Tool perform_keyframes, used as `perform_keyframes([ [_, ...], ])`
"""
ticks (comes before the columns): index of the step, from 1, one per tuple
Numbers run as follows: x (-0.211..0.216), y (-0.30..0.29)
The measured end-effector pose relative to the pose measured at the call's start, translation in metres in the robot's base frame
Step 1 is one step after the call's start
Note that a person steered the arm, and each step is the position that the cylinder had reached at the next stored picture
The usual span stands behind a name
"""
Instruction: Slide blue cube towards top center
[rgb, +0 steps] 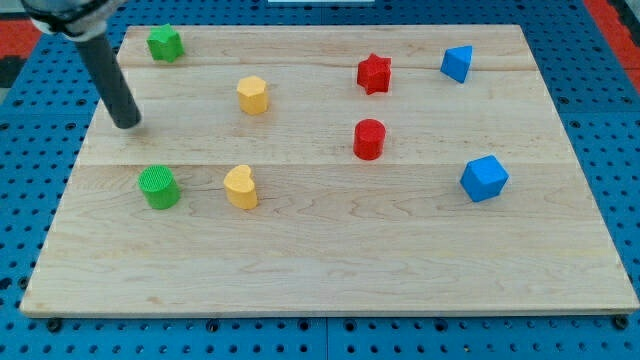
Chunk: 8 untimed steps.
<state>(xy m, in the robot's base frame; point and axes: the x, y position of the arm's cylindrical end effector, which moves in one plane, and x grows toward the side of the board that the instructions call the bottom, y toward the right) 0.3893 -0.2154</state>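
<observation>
The blue cube (484, 178) lies at the view's right, a little below the middle of the wooden board (330, 270). My tip (127, 123) is far off at the view's left, above the green cylinder (158, 187) and below the green star-shaped block (164, 43). The tip touches no block. A second blue block (457, 62), wedge-like, lies at the top right.
A red star (374, 73) and a red cylinder (369, 138) lie right of centre, between the board's top centre and the blue cube. A yellow hexagonal block (253, 95) and a yellow heart (241, 186) lie left of centre.
</observation>
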Motion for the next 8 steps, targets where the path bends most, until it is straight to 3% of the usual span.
perform_keyframes([
  [2,0.007,0.099],
  [5,-0.031,0.289],
  [7,0.014,0.482],
  [8,0.077,0.491],
])
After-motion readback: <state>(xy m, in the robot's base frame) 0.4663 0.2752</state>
